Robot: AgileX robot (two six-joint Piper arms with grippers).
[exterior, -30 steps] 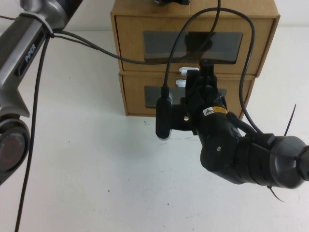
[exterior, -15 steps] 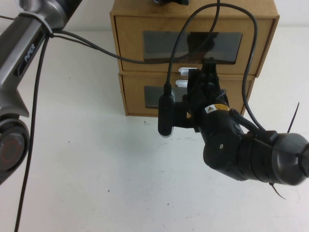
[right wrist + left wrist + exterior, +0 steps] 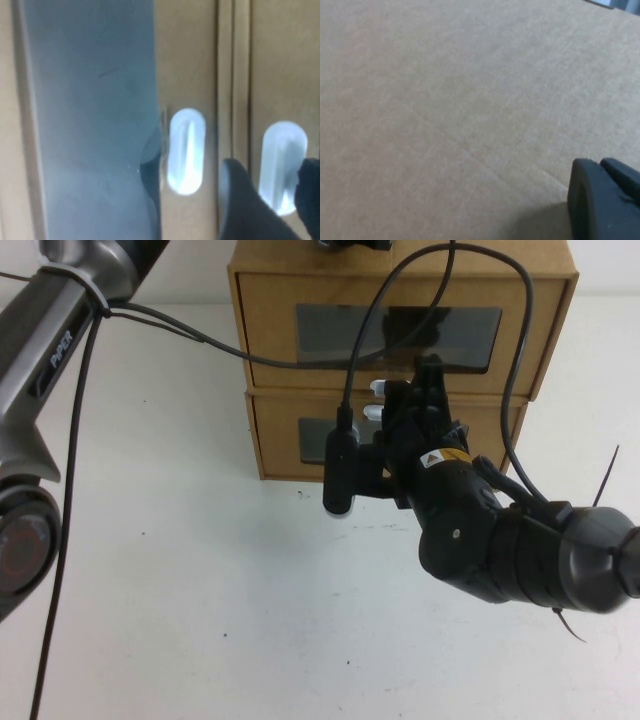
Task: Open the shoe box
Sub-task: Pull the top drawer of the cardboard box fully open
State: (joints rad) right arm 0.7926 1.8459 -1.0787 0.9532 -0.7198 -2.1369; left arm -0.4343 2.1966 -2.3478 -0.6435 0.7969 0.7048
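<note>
One right gripper point(image 3: 274, 194) open around handle point(image 3: 284, 157); left gripper point(image 3: 602, 200) atop shoe box point(image 3: 445, 100).

White tabletop point(image 3: 200, 620), matte, spread across the whole lower view — a few small dark specks point(image 3: 300, 494) on it. Pale backdrop point(image 3: 195, 270) beyond the far edge.

- The bench point(image 3: 200, 620) is a plain white surface with a few tiny dark specks.
- A brown cardboard lower shoe box point(image 3: 280, 445) stands directly on the bench, toward its far edge and about midway between its left and right edges. The front, with a dark window, faces the near edge.
- An upper shoe box point(image 3: 270, 325) of the same kind sits stacked on the lower one, off the bench.
</note>
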